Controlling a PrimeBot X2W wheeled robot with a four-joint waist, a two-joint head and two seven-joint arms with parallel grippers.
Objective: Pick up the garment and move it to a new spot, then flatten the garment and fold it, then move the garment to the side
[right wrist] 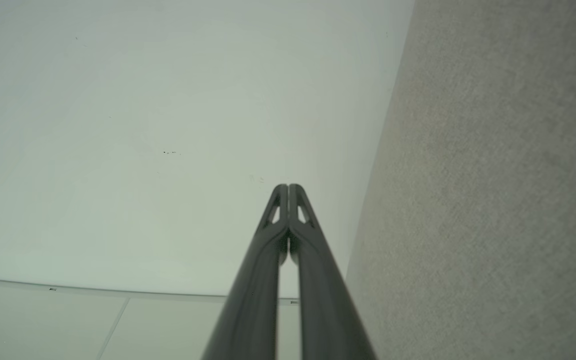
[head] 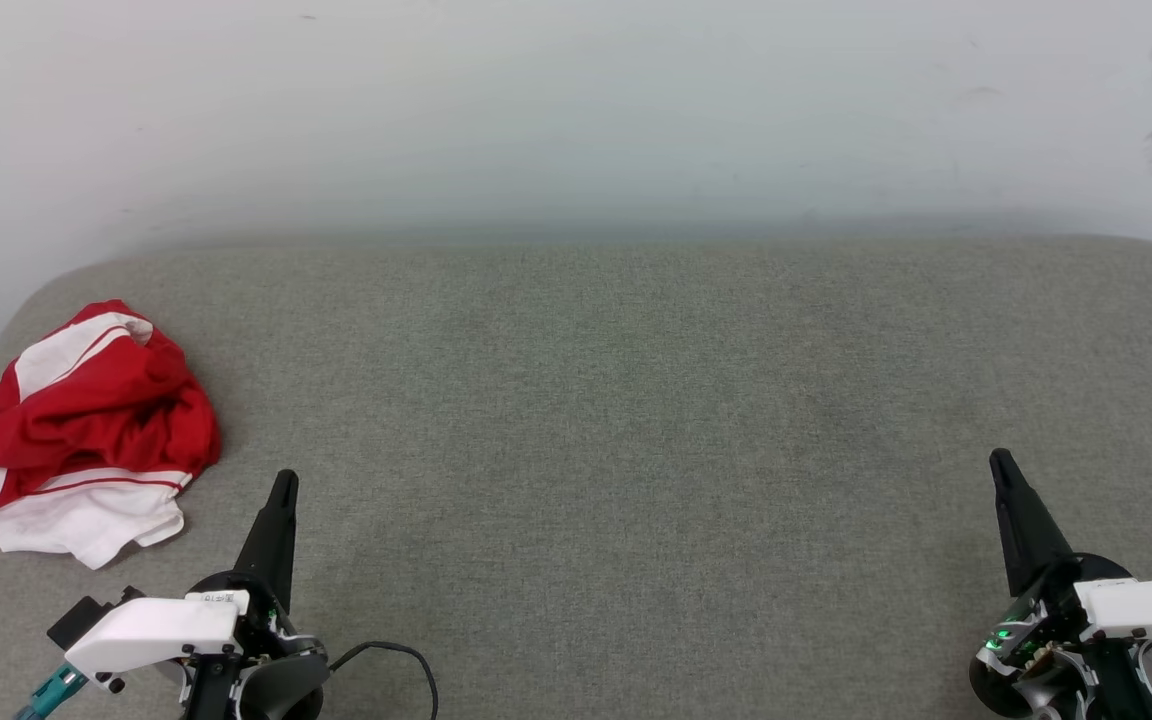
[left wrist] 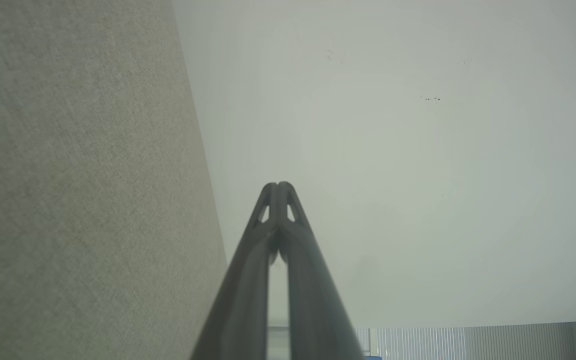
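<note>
The crumpled red T-shirt with white sleeves (head: 86, 425) lies at the far left of the grey fabric-covered counter (head: 596, 400). Both hands, left (head: 283, 487) and right (head: 1001, 465), are pinched closed and empty. The left should spread wide, then pinch the red bulk, not a loose sleeve.

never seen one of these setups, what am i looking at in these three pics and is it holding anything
This is a two-armed robot facing a grey fabric surface set against a pale wall. The wide picture comes from a camera on its head, looking down. The left claw sits at the lower left, the right claw at the lower right. The other two pictures come from cameras on each wrist, looking along that claw's two dark fingers: left claw, right claw. Both claws are shut and hold nothing. A crumpled red T-shirt with white sleeves lies at the far left, untouched.
</note>
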